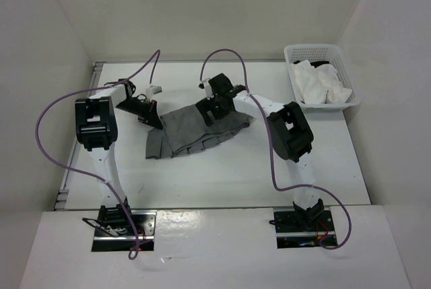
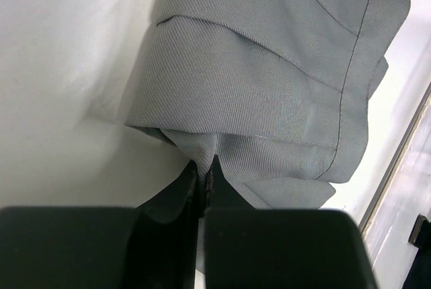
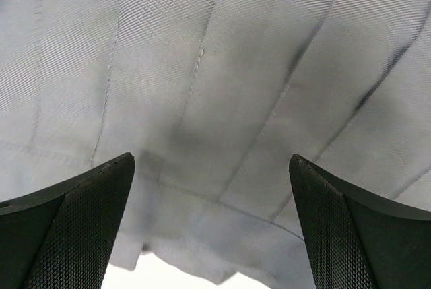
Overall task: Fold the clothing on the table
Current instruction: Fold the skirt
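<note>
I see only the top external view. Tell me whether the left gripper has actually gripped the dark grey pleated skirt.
Observer: From the left wrist, the left gripper is shut on a fold of the dark grey pleated thin-fabric skirt.
Operator: Now report the right gripper.
Observer: From the right wrist, the right gripper is open, its black fingers spread over the skirt, pinching nothing.
Operator: Describe what's beneath it.
Observer: Pleats, and a sliver of matte white table past the fabric's edge.

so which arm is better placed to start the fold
Left: the left gripper is shut on an edge of the skirt, ready to lift. The right gripper stands open over it, holding nothing.
</note>
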`<state>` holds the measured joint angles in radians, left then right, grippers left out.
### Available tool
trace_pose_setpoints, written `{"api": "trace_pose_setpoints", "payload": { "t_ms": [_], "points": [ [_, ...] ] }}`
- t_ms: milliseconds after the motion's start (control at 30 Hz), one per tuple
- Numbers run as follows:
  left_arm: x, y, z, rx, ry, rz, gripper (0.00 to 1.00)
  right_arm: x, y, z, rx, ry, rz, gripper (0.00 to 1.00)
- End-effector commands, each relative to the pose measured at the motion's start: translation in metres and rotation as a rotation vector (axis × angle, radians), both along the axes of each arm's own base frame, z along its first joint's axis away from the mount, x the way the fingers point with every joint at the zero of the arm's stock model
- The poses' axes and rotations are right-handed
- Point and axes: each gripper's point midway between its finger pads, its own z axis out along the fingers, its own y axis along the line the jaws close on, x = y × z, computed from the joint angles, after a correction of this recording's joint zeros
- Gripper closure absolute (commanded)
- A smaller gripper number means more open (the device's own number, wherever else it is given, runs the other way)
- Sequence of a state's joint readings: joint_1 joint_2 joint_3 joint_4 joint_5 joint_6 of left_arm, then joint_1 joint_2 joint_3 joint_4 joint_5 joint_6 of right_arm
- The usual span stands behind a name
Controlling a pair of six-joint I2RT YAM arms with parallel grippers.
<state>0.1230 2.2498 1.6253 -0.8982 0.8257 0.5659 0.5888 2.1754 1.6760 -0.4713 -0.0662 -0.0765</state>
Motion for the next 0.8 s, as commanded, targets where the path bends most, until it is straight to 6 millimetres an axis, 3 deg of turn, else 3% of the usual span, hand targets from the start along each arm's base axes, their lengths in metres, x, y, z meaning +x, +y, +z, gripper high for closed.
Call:
{"api": "trace_pose_setpoints", "payload": {
  "t_ms": [0, 67, 100, 167, 200, 300, 567, 767],
  "points": [
    [-0.013, 0.019, -0.026, 0.129, 0.029, -0.015, 1.0, 0.024, -0.017, 0.077, 0.141, -0.075, 0.029, 0.0],
    [-0.01, 0.019, -0.023, 0.132, 0.011, -0.014, 1.0, 0.03, -0.03, 0.094, 0.227, -0.047, 0.052, 0.0],
    [-0.014, 0.02, -0.026, 0.139, 0.022, -0.015, 1.0, 0.043, -0.057, 0.098, 0.25, -0.042, 0.015, 0.0],
    [-0.013, 0.02, -0.022, 0.141, 0.012, -0.014, 1.0, 0.046, -0.074, 0.098, 0.307, 0.003, 0.023, 0.0],
    [-0.016, 0.02, -0.024, 0.14, 0.021, -0.015, 1.0, 0.057, -0.092, 0.099, 0.32, -0.004, 0.0, 0.0],
    [-0.015, 0.02, -0.021, 0.141, 0.012, -0.014, 1.0, 0.061, -0.113, 0.089, 0.358, 0.04, -0.007, 0.0],
    [-0.014, 0.02, -0.017, 0.141, 0.009, -0.007, 1.0, 0.06, -0.136, 0.036, 0.384, 0.184, 0.056, 0.0],
    [-0.013, 0.021, -0.015, 0.152, 0.001, -0.006, 1.0, 0.064, -0.151, 0.021, 0.372, 0.209, 0.055, 0.0]
  ]
}}
